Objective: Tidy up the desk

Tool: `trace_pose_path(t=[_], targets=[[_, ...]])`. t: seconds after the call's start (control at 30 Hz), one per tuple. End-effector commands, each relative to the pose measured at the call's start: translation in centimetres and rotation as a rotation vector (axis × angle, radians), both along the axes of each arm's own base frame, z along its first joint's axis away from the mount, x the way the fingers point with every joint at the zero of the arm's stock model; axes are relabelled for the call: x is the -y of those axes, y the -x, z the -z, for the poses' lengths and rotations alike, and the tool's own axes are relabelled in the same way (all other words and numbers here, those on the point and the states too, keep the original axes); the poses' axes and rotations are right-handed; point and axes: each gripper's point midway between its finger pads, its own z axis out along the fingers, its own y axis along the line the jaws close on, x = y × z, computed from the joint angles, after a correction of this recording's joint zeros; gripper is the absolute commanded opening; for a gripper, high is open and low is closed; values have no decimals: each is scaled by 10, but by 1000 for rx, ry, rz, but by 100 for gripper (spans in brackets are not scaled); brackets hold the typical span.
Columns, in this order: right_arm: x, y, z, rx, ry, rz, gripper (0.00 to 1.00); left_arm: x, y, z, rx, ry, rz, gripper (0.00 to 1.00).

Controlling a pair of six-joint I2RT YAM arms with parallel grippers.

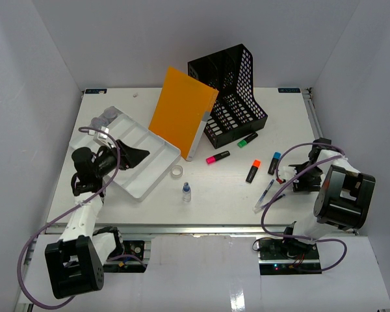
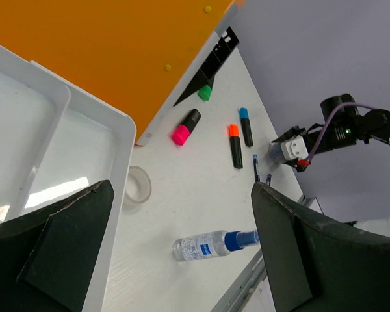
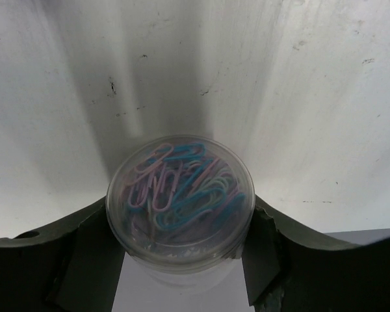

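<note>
On the white counter (image 1: 227, 198), the right hand (image 3: 180, 224) clamps a round clear tub of coloured paper clips (image 3: 180, 192); the left hand (image 2: 182, 214) stands wide open.

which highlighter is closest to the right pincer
The blue-capped highlighter: it lies furthest right, just left of the right pincer; the orange, pink and green ones lie farther left.
</note>
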Motion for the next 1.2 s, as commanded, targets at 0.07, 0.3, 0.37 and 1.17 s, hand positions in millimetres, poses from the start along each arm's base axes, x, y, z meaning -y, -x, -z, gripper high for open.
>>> trace_pose_path(t=[0.07, 0.3, 0.37, 1.17], targets=[[0, -36, -32, 127, -43, -50, 25, 34, 15, -22, 116, -26, 145, 98], [-45, -74, -126, 301, -410, 275, 16, 87, 41, -44, 191, 34, 296, 98], [-70, -72, -149, 289, -559, 337, 14, 102, 39, -51, 198, 43, 294, 98], [-302, 30, -279, -409, -1489, 111, 11, 261, 27, -87, 10, 377, 400, 98]])
